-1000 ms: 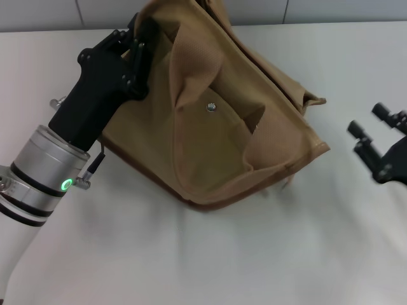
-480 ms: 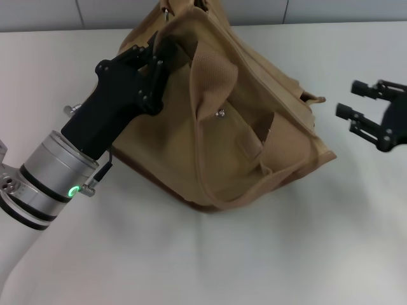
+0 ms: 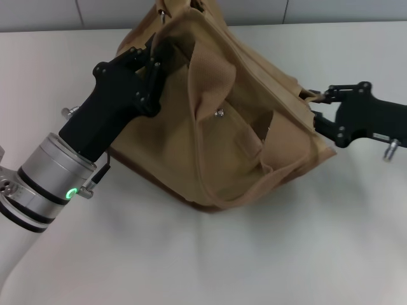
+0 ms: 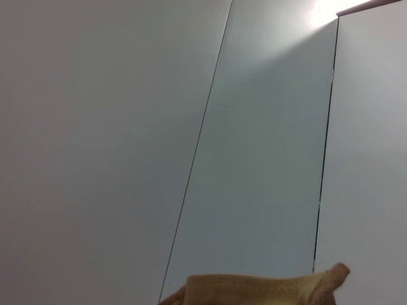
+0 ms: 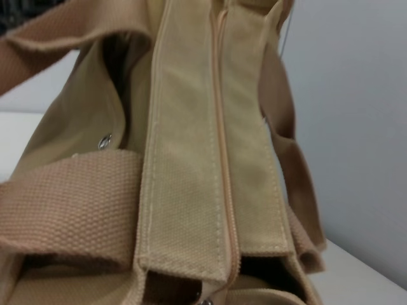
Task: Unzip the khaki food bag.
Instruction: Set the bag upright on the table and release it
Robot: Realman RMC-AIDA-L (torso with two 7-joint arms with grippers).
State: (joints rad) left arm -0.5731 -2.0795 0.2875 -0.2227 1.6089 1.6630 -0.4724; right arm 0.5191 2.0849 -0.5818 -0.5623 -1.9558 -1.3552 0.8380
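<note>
The khaki food bag (image 3: 235, 146) lies tilted on the white table, front pocket and metal snap (image 3: 219, 113) facing up. My left gripper (image 3: 156, 60) is shut on the fabric at the bag's upper left edge; a strip of that fabric shows in the left wrist view (image 4: 254, 289). My right gripper (image 3: 320, 105) is open, its fingers on either side of the bag's right end by a small tab (image 3: 311, 98). The right wrist view shows the closed zipper (image 5: 222, 146) running along the bag's top, a handle strap (image 5: 63, 190) and the snap (image 5: 105, 141).
The white table (image 3: 210, 260) stretches in front of the bag and to both sides. A grey panelled wall (image 3: 267, 9) runs behind the bag. The left arm's silver wrist (image 3: 44, 178) reaches in from the lower left.
My right gripper has moved left, from out at the right edge up to the bag's right end. The left gripper shifted the bag's left side earlier, then held nearly still.
</note>
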